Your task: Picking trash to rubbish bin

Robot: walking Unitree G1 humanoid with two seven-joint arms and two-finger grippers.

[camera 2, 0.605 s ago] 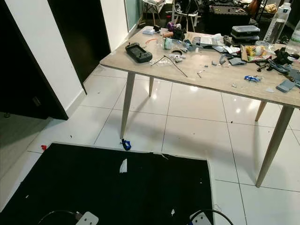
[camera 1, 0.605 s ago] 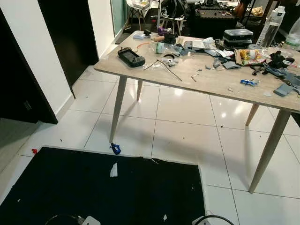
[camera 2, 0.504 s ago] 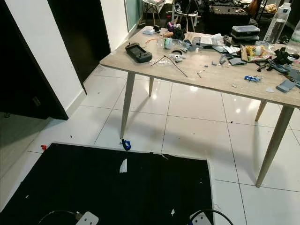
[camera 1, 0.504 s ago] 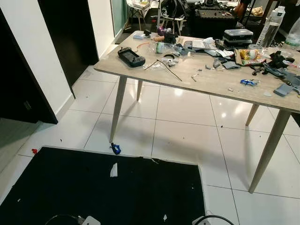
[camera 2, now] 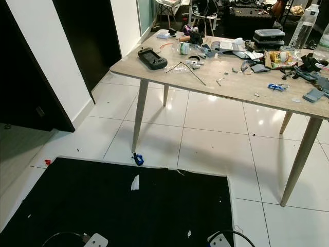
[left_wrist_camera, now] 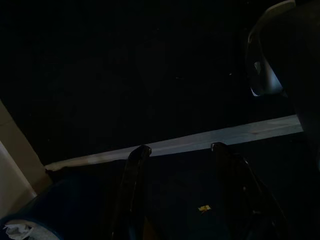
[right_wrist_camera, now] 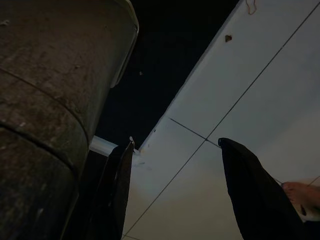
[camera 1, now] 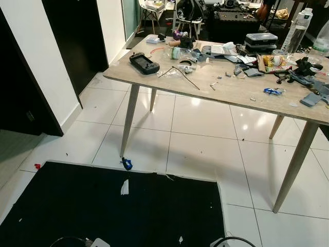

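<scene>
Head camera had barely moved versus half a second earlier; nothing in the scene itself had moved. No trash had been picked.

Trash candidates were all on the floor: a white paper scrap [camera 1: 124, 187] lay on the black mat [camera 1: 77, 206], a blue scrap [camera 1: 126, 164] sat just off the mat's far edge beside the near table leg [camera 1: 128, 119], a small white bit [camera 1: 180, 239] was near the mat's near edge, and a red speck [camera 1: 37, 166] lay on the tile to the left. The tabletop [camera 1: 231, 90] carried clutter, including a black handheld controller [camera 1: 143, 63] near its left corner.

Left gripper [left_wrist_camera: 177, 150] hung idle in the dark over the mat edge, fingers spread, holding nothing. Right gripper [right_wrist_camera: 175, 144] hung over white tile [right_wrist_camera: 250, 90], fingers also spread and empty, with a grey cylindrical body [right_wrist_camera: 50, 90] close beside it, possibly the bin, could not confirm. A bare foot [right_wrist_camera: 300, 195] showed at the frame edge.

Judgement: search/approach phase. Nearest target was probably the small white bit; the white paper scrap would need a step forward and a bend.
</scene>
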